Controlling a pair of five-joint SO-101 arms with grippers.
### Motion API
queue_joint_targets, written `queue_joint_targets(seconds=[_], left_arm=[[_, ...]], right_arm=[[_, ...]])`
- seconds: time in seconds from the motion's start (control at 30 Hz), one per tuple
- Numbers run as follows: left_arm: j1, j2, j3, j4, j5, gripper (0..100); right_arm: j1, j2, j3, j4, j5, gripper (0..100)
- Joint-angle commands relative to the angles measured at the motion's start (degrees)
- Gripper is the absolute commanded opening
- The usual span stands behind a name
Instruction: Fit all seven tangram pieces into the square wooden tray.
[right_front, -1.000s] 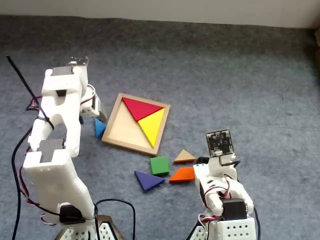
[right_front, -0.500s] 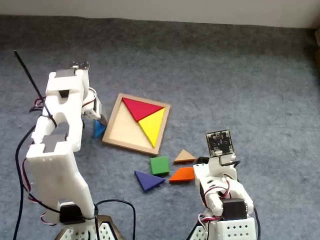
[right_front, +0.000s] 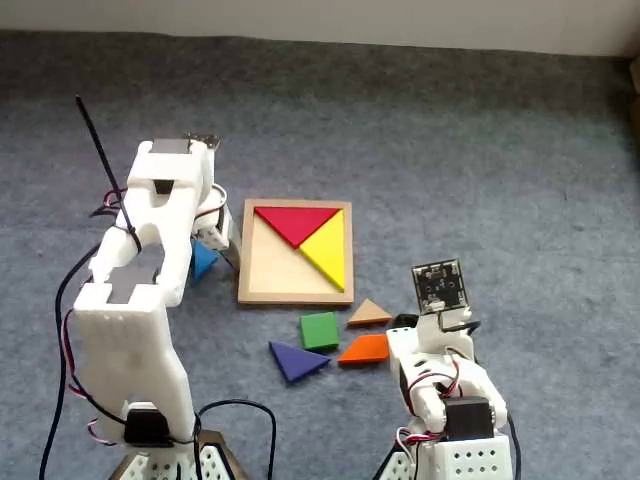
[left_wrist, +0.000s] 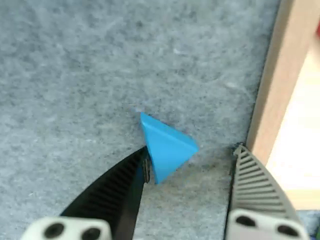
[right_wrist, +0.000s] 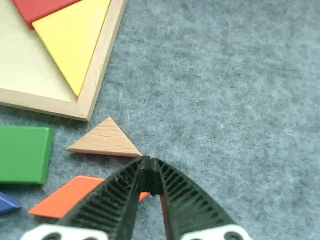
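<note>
The square wooden tray (right_front: 262, 290) holds a red triangle (right_front: 295, 221) and a yellow triangle (right_front: 330, 252). A small blue triangle (right_front: 203, 261) lies on the carpet just left of the tray. My left gripper (left_wrist: 192, 152) is open around the blue triangle (left_wrist: 167, 147): the dark finger (left_wrist: 120, 182) touches it and the light finger (left_wrist: 252, 185) rests against the tray's edge (left_wrist: 267, 90). My right gripper (right_wrist: 150, 164) is shut and holds nothing, its tip beside the wooden triangle (right_wrist: 106, 142) and over the orange parallelogram (right_wrist: 67, 196).
A green square (right_front: 319, 330), a purple triangle (right_front: 297, 360), the orange parallelogram (right_front: 364, 348) and the wooden triangle (right_front: 369, 313) lie below the tray. The right arm (right_front: 440, 350) stands just right of them. Open grey carpet stretches behind and to the right.
The left arm has swung right and its gripper has pushed the tray, which has turned from tilted to square-on and shifted right. The right arm has kept still.
</note>
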Motion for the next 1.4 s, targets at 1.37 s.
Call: queue_joint_targets(seconds=[1.37], left_arm=[[12.4, -10.4, -3.4, 1.8, 0.2, 16]], right_arm=[[0.0, -0.4, 8.0, -1.3, -0.1, 0.5]])
